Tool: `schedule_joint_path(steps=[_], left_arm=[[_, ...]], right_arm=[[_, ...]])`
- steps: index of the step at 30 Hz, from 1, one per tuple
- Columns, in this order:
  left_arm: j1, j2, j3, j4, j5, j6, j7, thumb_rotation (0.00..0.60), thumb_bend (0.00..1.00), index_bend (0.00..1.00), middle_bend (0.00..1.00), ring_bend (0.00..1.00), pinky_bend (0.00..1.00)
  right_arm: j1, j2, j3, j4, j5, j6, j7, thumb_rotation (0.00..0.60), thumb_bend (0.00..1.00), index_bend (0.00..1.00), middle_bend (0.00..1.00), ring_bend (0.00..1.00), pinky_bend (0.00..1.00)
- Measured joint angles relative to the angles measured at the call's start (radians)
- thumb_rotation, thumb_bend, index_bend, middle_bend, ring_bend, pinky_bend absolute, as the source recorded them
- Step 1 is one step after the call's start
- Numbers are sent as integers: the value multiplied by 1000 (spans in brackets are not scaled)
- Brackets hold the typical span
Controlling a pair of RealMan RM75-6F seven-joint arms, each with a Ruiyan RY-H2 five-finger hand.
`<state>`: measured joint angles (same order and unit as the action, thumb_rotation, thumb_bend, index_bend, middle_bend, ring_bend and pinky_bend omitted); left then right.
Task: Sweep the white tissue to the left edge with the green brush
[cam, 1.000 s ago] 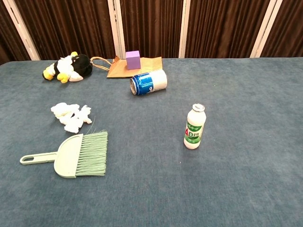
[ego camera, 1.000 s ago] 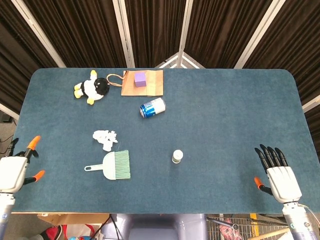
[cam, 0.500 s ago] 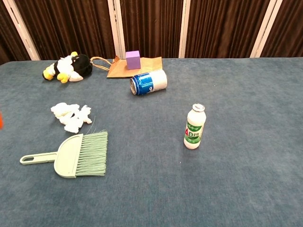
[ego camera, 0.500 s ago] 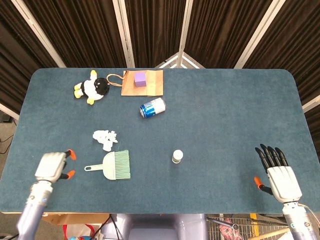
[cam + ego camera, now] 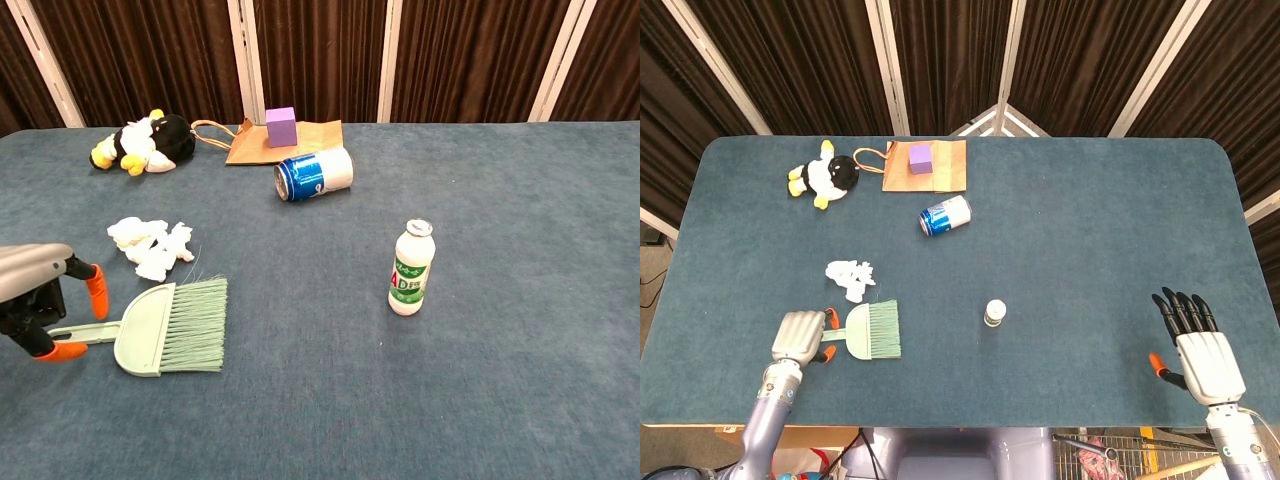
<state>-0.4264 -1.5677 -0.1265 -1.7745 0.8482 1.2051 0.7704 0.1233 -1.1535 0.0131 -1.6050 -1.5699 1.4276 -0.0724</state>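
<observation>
Two robot hands show, and I judge my left robot hand [image 5: 800,336], fingers apart around the handle, nearer the green brush [image 5: 873,330], lying three-to-nine on the worktop [image 5: 1090,230], white tissue [image 5: 850,277] at its twelve, right robot hand [image 5: 1200,350] splayed empty.

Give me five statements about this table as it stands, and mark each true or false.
1. The left hand is at the brush handle. True.
2. The tissue lies beyond the brush's bristles. True.
3. The drink can stands upright. False: it lies on its side.
4. The purple block sits on the paper bag. True.
5. The right hand holds the small bottle. False: it holds nothing, far from the bottle.
</observation>
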Motion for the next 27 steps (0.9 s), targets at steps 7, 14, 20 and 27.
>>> schedule_joint_path(steps=[7,14,20,27], left_arm=[[-10,-20,2,32,-26,15,-3,600,385,440,1000,1000,1000],[-20,-28,4,52,-45,18,-10,600,435,450,1000,1000,1000],[-24,-36,16,76,-63,18,-14,600,529,476,1000,1000,1000],[-23,-29,25,83,-61,21,-36,600,628,617,1000,1000,1000]], right_arm=[[1,1,1,0,3,-3,6,600,321,0,0,0,11],[0,1,1,-5,6,-4,6,600,321,0,0,0,10],[0,2,3,-4,7,-1,4,600,321,0,0,0,11],[1,2,4,-5,11,-5,3,600,321,0,0,0,11]])
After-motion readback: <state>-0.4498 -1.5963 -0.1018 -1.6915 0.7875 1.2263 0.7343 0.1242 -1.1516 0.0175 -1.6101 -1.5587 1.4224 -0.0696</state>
